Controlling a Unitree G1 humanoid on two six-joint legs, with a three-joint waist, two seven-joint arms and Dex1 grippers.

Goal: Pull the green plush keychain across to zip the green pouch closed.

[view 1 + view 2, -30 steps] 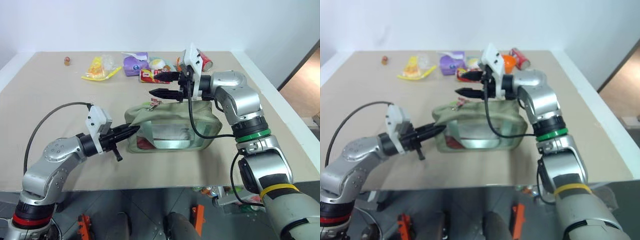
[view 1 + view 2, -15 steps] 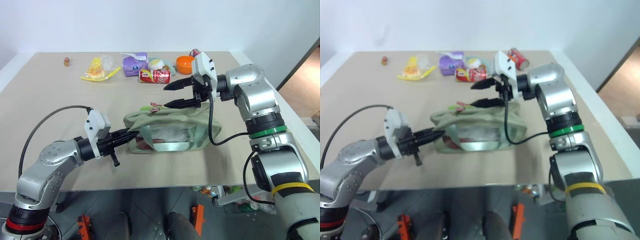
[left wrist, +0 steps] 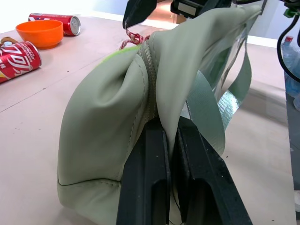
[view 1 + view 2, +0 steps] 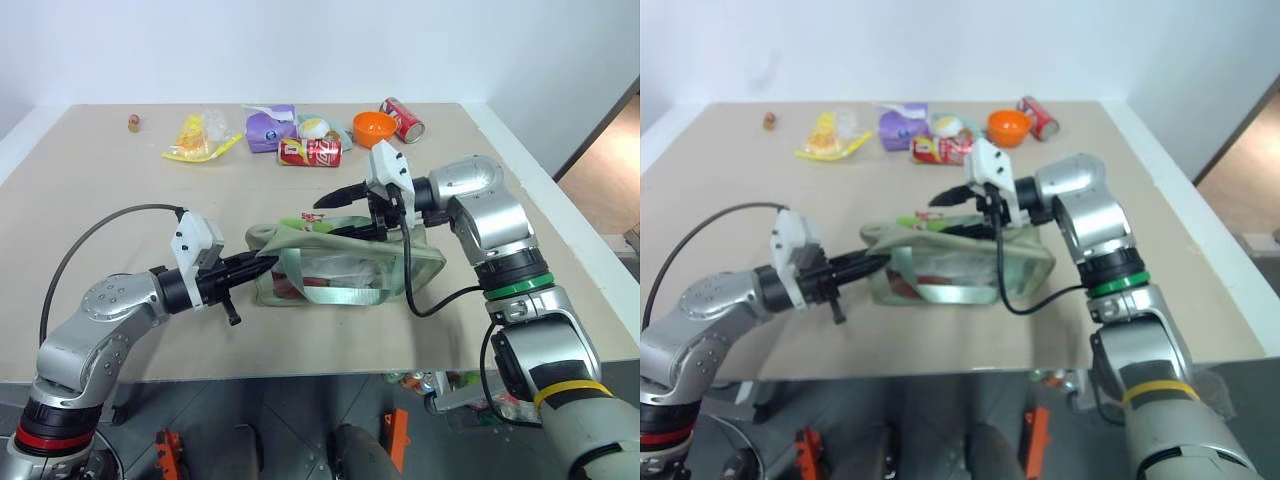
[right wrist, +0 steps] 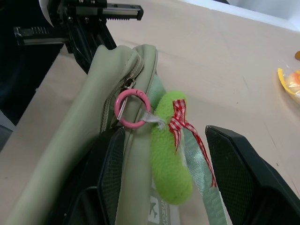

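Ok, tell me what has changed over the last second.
The right end effector came down from above the green pouch and turned, so its open fingers now straddle the green plush keychain without closing on it. The left end effector stayed shut on the pouch's end fabric. The cans, orange bowl and wrappers at the far side of the table lie as before.
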